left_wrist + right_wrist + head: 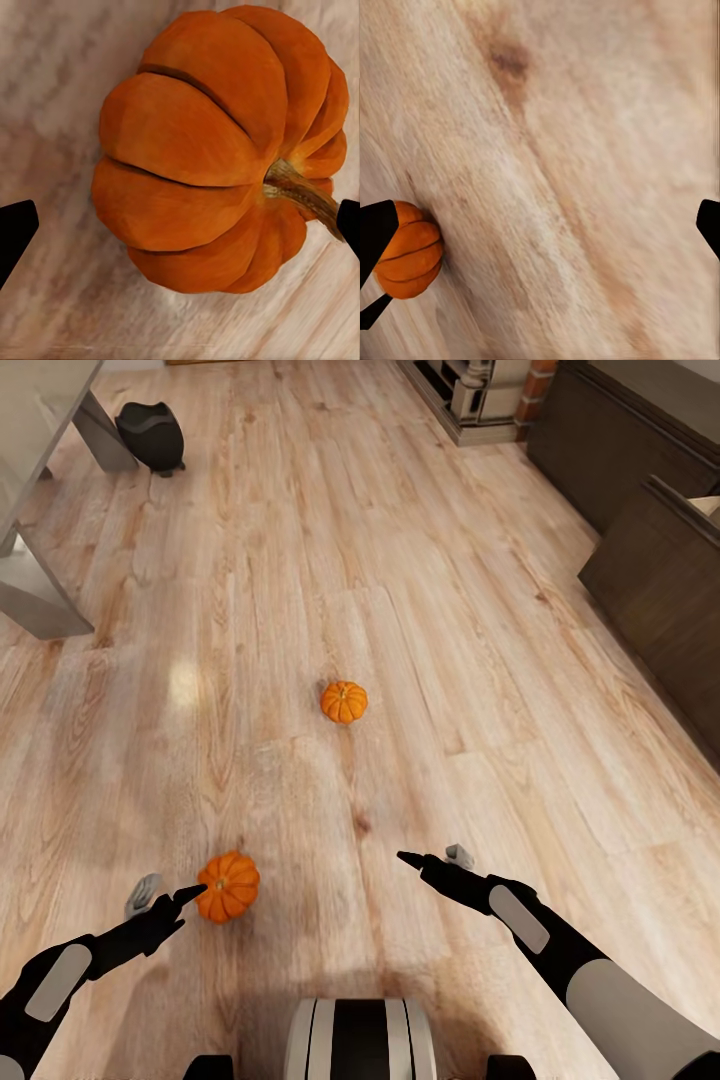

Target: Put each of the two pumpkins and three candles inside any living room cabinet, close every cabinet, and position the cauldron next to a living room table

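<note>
While the released left pincer (180, 225) straddles a pumpkin (217, 146), the right pincer (540, 229) hangs released over bare floor (420, 610), second pumpkin (344, 701) beyond.

Two ribbed orange pumpkins (228, 886) (344, 701) on the plank floor (400, 610); round black cauldron (151, 435) beyond, beside slab-legged table (40, 595); dark wooden cabinet (655, 575) right.

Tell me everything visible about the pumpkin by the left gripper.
The near pumpkin is small, orange and deeply ribbed, matte-skinned, with a short brownish stem. It sits on the pale wood floor; in the left wrist view the stem points sideways, though it is upright. The open left gripper is at its side, fingertips wide of it in the wrist view; contact cannot be told. It looks whole and unmarked.
</note>
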### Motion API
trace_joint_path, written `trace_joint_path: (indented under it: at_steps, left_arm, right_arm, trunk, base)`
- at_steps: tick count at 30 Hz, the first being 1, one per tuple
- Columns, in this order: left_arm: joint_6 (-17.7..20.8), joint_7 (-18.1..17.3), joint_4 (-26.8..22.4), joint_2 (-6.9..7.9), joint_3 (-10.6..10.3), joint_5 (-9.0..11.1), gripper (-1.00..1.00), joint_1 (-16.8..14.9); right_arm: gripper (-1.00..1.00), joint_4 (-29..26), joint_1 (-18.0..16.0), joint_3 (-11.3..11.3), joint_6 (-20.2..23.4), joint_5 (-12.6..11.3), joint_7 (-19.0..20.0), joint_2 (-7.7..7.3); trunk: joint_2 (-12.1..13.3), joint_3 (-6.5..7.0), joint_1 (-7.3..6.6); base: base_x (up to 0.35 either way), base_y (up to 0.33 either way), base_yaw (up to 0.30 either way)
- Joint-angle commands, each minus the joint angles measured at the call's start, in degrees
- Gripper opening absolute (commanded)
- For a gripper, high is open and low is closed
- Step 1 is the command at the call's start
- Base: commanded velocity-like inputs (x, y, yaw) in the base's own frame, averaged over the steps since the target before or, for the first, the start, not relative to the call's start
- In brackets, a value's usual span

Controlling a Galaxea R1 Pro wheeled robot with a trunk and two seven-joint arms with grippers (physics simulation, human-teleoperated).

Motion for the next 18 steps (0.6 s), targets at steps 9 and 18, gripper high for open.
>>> trace_joint_path:
  at_steps: [9,18]
  left_arm:
    - [0.4,-0.1,-0.1,-0.02,0.2,0.2,1.0,0.0]
    - [0.4,-0.1,-0.1,-0.04,0.2,0.2,1.0,0.0]
  right_arm:
    - [1.0,0.0,0.0,0.2,0.1,-0.3,0.0,-0.06]
    - [1.0,-0.1,0.0,0.2,0.0,-0.3,0.0,-0.06]
  trunk:
    - [-0.1,-0.92,0.09]
    - [-0.1,-1.81,0.19]
  base:
    - [0.0,0.0,0.0]
    - [0.0,0.0,0.0]
